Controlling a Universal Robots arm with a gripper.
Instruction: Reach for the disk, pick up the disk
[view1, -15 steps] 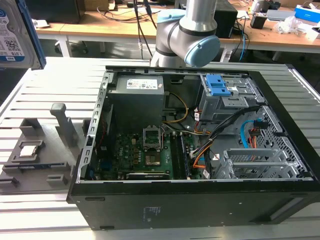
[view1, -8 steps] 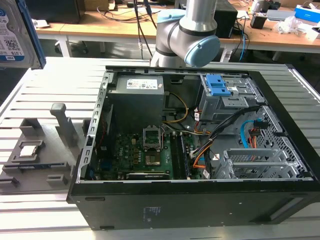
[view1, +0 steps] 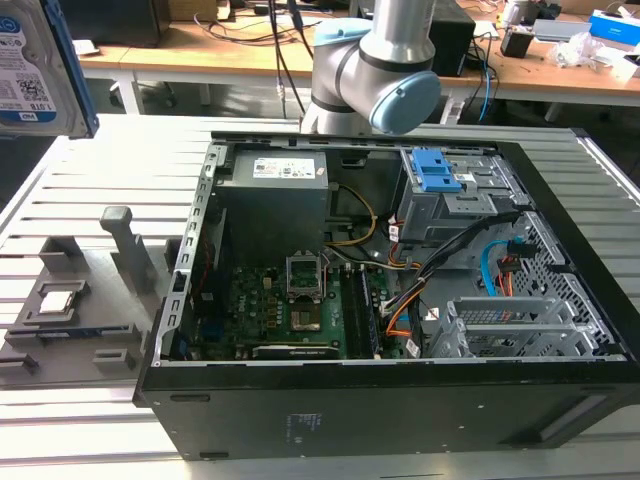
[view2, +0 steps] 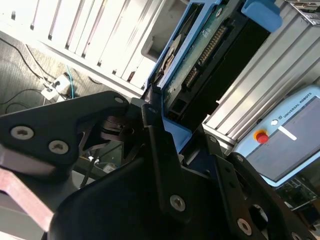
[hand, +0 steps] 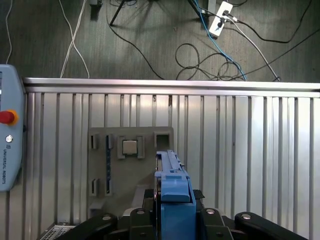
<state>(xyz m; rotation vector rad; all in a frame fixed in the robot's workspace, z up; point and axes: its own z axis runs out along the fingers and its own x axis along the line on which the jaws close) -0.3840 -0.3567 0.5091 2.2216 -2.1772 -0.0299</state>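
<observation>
We judge pick done — claw (hand: 174, 202) clamped on disk (hand: 172, 182), blue bracket between its fingers. Disk held clear of desk (hand: 250, 150) — grey tray (hand: 100, 165) well below claw. Nothing left, as far as we see.

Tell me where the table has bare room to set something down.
In the exterior view, bare slats lie on the table behind the grey tray and in front of it. Crowded: inside the computer case, full of boards and cables.
</observation>
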